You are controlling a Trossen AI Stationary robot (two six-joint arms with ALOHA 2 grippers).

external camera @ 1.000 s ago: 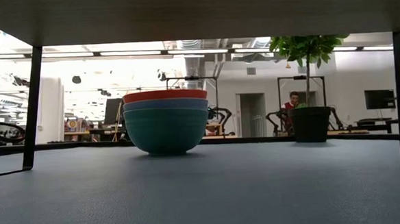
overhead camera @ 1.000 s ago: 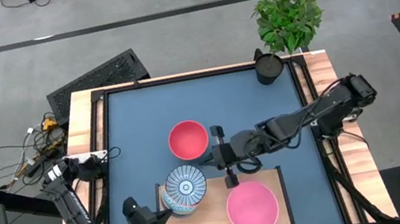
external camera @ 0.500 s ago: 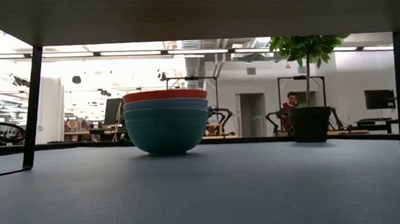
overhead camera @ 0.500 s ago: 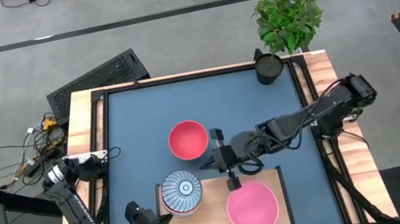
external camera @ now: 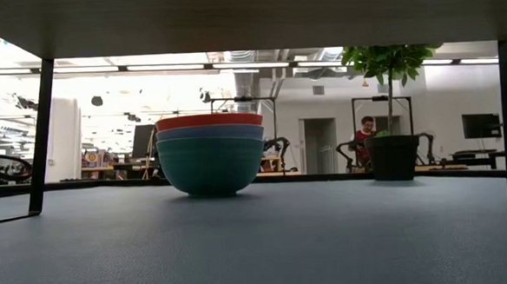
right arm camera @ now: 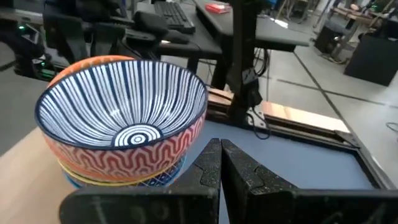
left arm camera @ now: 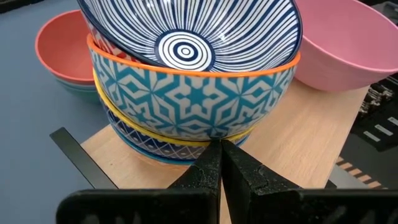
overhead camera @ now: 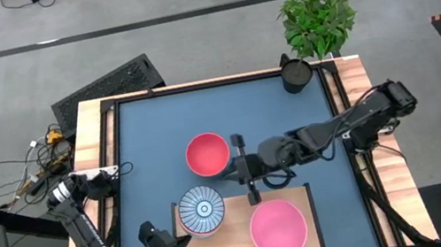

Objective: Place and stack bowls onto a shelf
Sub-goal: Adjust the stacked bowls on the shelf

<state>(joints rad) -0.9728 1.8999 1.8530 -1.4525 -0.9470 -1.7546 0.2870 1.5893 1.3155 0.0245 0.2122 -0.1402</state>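
The pale wooden shelf [overhead camera: 238,239] lies at the table's near edge. On its left end stands a stack of patterned bowls [overhead camera: 202,212] [left arm camera: 193,68] [right arm camera: 124,118], the blue-and-white striped one on top. A wide pink bowl [overhead camera: 279,229] sits on the shelf's right part. A red bowl [overhead camera: 208,153] tops a stack of wide bowls [external camera: 211,153] that rests on the tabletop beyond the shelf. My left gripper [overhead camera: 176,246] [left arm camera: 221,158] is shut, just near-left of the patterned stack. My right gripper [overhead camera: 234,175] [right arm camera: 221,155] is shut, hovering right of that stack, between it and the red bowl.
A dark pot [overhead camera: 296,75] stands at the table's far right corner, with a plant [overhead camera: 317,17] in it. A wooden frame [overhead camera: 353,110] borders the dark blue tabletop. A person [external camera: 362,136] shows far off in the room.
The patterned stack, which showed its left side and looked tipped a second ago, now sits level on the shelf's left end. My left gripper has come down a little. My right gripper has shifted slightly toward the far edge.
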